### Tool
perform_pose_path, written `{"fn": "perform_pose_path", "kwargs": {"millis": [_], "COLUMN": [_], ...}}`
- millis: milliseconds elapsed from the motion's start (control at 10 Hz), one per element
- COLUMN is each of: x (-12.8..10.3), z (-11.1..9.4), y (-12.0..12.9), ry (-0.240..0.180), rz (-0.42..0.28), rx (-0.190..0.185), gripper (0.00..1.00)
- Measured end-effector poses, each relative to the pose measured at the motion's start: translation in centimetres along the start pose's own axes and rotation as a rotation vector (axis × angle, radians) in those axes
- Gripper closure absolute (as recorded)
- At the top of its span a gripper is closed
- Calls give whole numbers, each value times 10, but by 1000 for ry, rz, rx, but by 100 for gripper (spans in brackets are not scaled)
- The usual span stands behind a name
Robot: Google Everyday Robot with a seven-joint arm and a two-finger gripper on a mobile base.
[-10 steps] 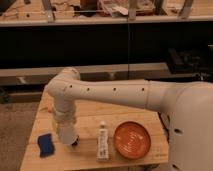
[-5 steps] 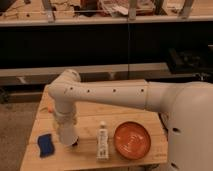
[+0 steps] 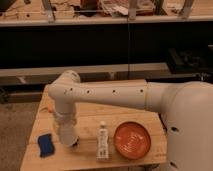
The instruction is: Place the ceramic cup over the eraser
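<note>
My arm reaches down over the left part of the wooden table (image 3: 90, 112). At its lower end an off-white tapered round shape, my gripper, hangs well above the tabletop, blending with the wrist. My gripper (image 3: 68, 131) is at no cup, largely merged with the wrist in the camera view. A small dark patch (image 3: 75, 145) shows at the shape's lower right edge; I cannot tell whether it is the eraser or part of the gripper. Otherwise the eraser is hidden.
A blue wavy-edged pad (image 3: 46, 144) lies left of the gripper near the table's front left corner. A white tube (image 3: 102, 141) lies just right of the gripper. An orange-red round plate (image 3: 132, 140) sits further right. Dark shelving stands behind the table.
The arm's lower end has sunk slightly toward the tabletop. The pad, tube and plate have not moved.
</note>
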Motion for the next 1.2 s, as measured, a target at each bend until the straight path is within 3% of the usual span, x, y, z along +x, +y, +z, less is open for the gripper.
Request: {"fn": "perform_pose_path", "kwargs": {"millis": [200,400,500,1200], "x": [0,0,0,1], "z": [1,2,3,7], "y": [0,1,1,3], "ry": [0,-1,-2,-5], "rz": [-2,-4,-5,-12], "rx": [0,-1,-2,-5], "gripper": [72,53,50,50]}}
